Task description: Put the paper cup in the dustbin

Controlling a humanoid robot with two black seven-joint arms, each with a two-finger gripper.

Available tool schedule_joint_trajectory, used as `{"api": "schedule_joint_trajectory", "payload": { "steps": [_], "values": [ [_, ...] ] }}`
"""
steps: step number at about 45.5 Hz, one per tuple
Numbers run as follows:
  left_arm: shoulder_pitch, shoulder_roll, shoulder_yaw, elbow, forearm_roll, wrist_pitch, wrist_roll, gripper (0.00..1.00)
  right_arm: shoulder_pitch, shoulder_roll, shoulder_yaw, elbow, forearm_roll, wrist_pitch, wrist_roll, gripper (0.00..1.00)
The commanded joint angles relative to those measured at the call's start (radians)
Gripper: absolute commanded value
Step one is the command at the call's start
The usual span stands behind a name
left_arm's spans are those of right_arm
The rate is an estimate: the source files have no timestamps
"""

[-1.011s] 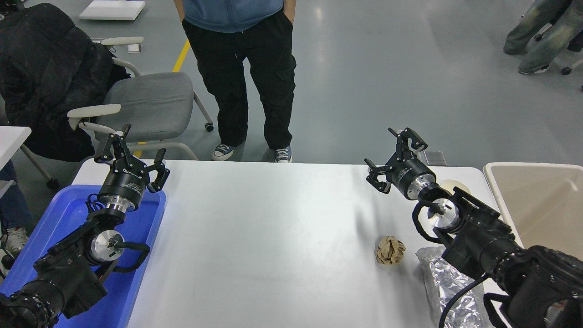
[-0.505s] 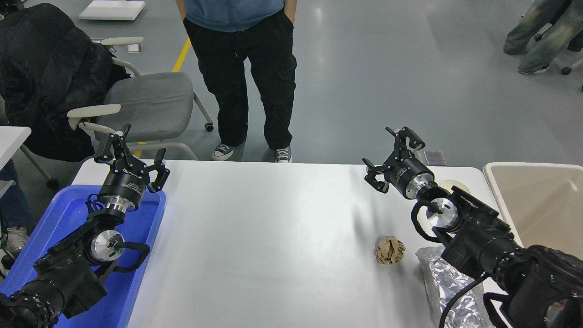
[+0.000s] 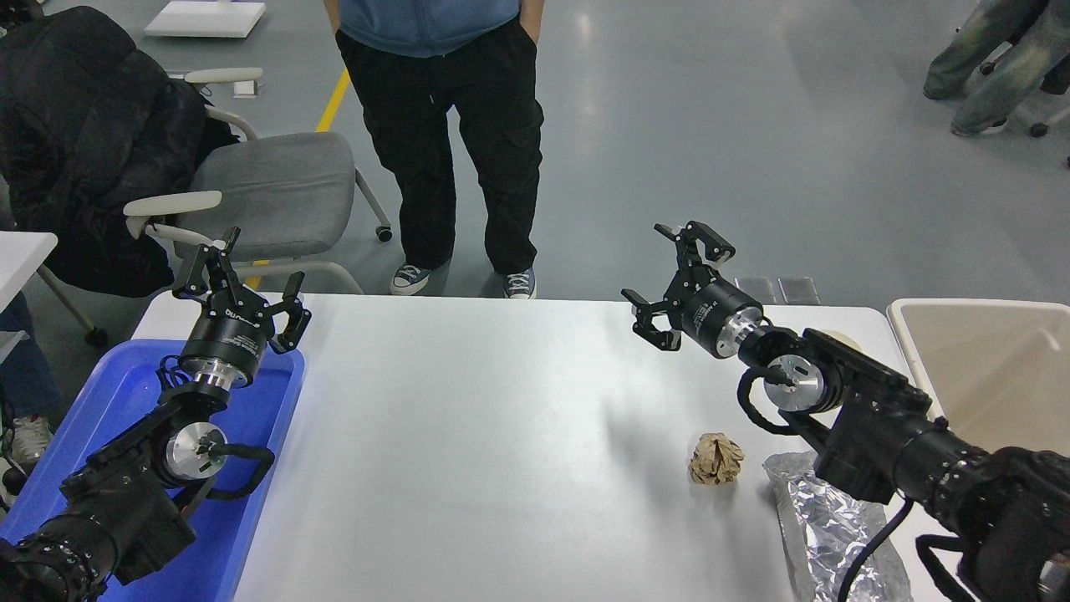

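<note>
The paper cup (image 3: 846, 338) is a cream sliver at the table's far right, mostly hidden behind my right arm. The beige dustbin (image 3: 961, 307) stands just beyond the table's right edge, its open top facing up. My right gripper (image 3: 664, 278) is open and empty. It hovers over the table's far edge, to the left of the cup and apart from it. My left gripper (image 3: 247, 283) is open and empty, parked at the lower left above the blue tray.
A crumpled brown paper ball (image 3: 716, 458) lies on the white table (image 3: 468, 435), with a crinkled silver foil bag (image 3: 823, 522) to its right under my right arm. A blue tray (image 3: 125, 393) sits at the left. A person (image 3: 451, 125) stands at the far side.
My right gripper has moved left along the table's far edge, away from the cup, staying open. The left arm has not moved.
</note>
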Motion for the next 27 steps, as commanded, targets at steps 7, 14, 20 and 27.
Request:
{"api": "schedule_joint_trajectory", "payload": {
  "steps": [7,14,20,27],
  "values": [
    [0.0,0.001,0.0,0.0,0.0,0.0,0.0,1.0,-0.017,-0.311,-0.088,0.253,-0.274,-0.002,-0.005,1.0],
    [0.0,0.001,0.0,0.0,0.0,0.0,0.0,1.0,-0.02,-0.413,-0.154,0.24,-0.378,0.014,0.002,1.0],
    [0.0,0.001,0.0,0.0,0.0,0.0,0.0,1.0,-0.018,-0.481,-0.174,0.217,-0.449,0.014,0.004,1.0],
    [0.0,0.001,0.0,0.0,0.0,0.0,0.0,1.0,-0.005,-0.539,-0.197,0.184,-0.552,0.014,0.005,1.0]
  ]
}}
